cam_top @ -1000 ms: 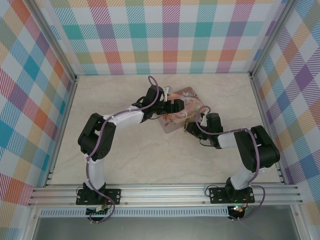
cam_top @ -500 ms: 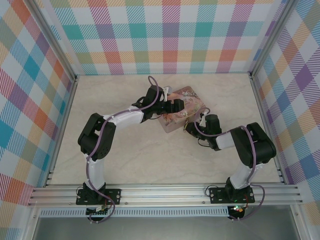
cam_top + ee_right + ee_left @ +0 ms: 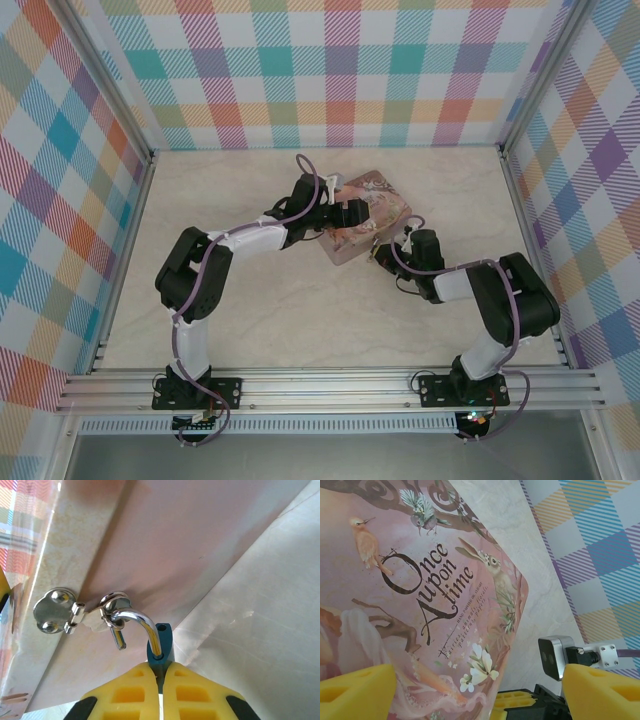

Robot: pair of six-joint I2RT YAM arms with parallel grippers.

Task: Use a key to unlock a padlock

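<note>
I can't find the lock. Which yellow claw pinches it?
The right gripper, shut on the blue padlock; the left gripper stands open over the pink tin.

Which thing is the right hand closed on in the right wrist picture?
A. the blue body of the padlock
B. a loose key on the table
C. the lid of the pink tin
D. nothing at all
A: the right hand has its yellow fingers pressed together on the blue padlock, whose silver shackle hooks through the hasp of the pink tin.
</note>
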